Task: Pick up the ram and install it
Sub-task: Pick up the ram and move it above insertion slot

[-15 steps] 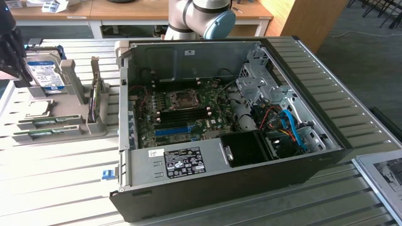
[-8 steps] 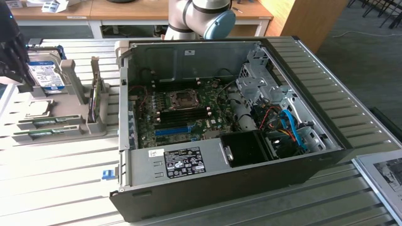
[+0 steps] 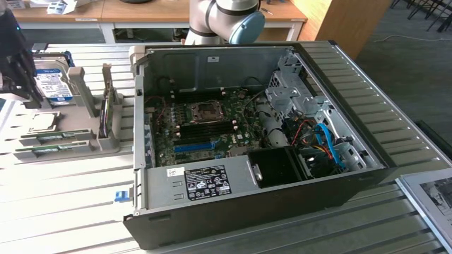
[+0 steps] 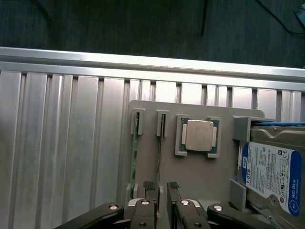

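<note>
Well, thin green circuit-board ram stick [image 4: 159, 152] stood on edge in the grey plastic holder tray [image 4: 200, 176]; your black two-finger gripper [image 4: 161, 187] hung over it, jaws apart. Off-centre closing could have tilted it against the neighbouring stick [image 4: 135, 157].

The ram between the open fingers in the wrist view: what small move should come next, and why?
Probably a short move straight down. The gripper stands open, one fingertip on each side of the ram, which stands on edge in the grey holder; nothing is gripped yet. Lowering should bring the pads beside its faces.
</note>
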{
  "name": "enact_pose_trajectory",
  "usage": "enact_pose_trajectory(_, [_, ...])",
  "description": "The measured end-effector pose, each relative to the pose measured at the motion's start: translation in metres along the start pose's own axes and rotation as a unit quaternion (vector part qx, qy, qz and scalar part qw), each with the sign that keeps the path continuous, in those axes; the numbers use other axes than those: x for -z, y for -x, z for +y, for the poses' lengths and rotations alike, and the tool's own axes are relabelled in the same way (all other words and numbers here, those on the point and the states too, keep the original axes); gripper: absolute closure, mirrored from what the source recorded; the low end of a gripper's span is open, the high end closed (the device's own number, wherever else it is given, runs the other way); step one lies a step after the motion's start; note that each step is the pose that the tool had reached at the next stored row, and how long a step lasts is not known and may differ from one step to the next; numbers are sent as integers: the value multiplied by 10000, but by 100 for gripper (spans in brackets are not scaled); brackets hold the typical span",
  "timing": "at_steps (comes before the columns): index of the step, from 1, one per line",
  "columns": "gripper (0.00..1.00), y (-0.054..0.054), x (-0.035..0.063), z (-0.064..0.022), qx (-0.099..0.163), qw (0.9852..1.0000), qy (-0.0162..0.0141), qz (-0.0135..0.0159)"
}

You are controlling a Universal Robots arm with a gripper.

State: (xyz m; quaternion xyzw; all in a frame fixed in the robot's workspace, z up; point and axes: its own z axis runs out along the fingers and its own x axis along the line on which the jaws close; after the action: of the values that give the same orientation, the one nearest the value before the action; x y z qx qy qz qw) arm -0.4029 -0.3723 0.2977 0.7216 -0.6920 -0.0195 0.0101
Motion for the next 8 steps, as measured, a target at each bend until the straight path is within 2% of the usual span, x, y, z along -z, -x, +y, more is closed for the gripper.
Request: enact_pose_trajectory(8, [76, -2, -146, -6, 0, 10000, 0, 0])
